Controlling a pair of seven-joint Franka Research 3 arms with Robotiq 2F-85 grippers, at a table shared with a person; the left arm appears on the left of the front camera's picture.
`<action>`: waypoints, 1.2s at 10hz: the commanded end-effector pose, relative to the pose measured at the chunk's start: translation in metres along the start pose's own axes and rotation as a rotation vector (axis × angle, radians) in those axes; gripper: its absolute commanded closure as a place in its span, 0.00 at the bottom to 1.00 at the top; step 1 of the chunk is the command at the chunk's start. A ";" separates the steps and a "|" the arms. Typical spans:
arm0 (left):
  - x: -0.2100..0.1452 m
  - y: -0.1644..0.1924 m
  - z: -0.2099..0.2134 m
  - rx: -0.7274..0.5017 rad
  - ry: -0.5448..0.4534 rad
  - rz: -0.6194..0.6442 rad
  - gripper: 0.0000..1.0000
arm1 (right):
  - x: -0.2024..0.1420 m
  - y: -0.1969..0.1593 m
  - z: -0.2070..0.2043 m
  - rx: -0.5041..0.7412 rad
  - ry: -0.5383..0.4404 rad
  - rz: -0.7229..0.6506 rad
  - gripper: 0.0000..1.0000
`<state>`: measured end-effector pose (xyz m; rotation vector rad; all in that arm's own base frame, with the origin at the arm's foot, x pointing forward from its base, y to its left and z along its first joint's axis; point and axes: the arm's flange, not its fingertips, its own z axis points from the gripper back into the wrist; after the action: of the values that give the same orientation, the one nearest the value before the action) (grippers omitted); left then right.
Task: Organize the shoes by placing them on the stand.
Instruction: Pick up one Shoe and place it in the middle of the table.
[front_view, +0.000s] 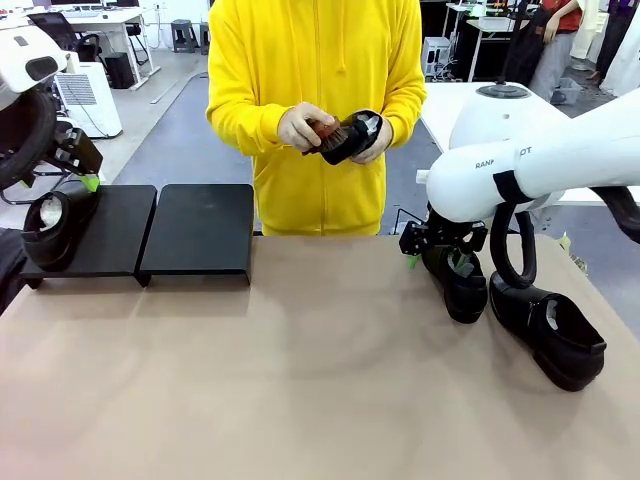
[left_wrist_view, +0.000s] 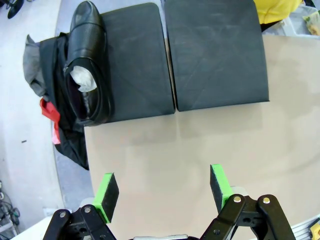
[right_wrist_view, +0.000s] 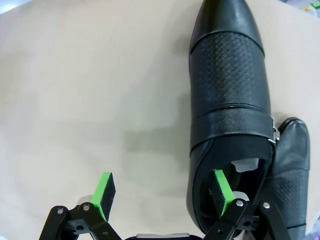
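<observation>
The stand (front_view: 200, 232), 2 flat black panels side by side, sits at the table's (front_view: 300, 380) far left corner. 1 stuffed shoe (left_wrist_view: 86, 65), with white paper crumpled inside it, lies along the outer edge of the left panel, while the right panel is bare. The left gripper (left_wrist_view: 162, 192) hangs over the tabletop on the near side of the stand, its green pads (left_wrist_view: 106, 194) spread wide and grasping nothing. Near the table's right edge, the right gripper (right_wrist_view: 162, 192) is down at the buckled shoe (right_wrist_view: 227, 75), released and wide. 1 pad is inside the shoe's opening, at its side wall, and the other is over bare table, so nothing is clamped. This shoe has a woven-textured band across its upper and a small metal buckle (right_wrist_view: 274, 133). No brand can be read on it. Another shoe, the outer shoe (front_view: 555, 335), lies just beside it, closer to the right edge. At the far edge, a person in a yellow hoodie (front_view: 315, 60) holds a 4th shoe (front_view: 352, 135) in one hand and a brush against it in the other. On the right arm's white casing (front_view: 560, 150), the letters "RAN" and "OT" show on either side of a black strap.
</observation>
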<state>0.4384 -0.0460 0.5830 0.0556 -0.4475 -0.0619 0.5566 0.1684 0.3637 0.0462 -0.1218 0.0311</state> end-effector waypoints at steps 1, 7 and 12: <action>-0.002 0.002 0.001 -0.007 -0.006 0.009 0.05 | 0.009 0.010 -0.004 -0.056 0.003 -0.008 0.00; -0.002 0.002 0.001 -0.007 -0.006 0.009 0.05 | 0.010 0.004 -0.034 -0.080 0.043 -0.045 0.10; -0.002 0.002 0.001 -0.007 -0.006 0.009 0.05 | 0.007 -0.004 -0.026 -0.113 0.036 -0.076 1.00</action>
<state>0.4384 -0.0460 0.5830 0.0556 -0.4475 -0.0620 0.5656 0.1607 0.3331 -0.0008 -0.0770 -0.0255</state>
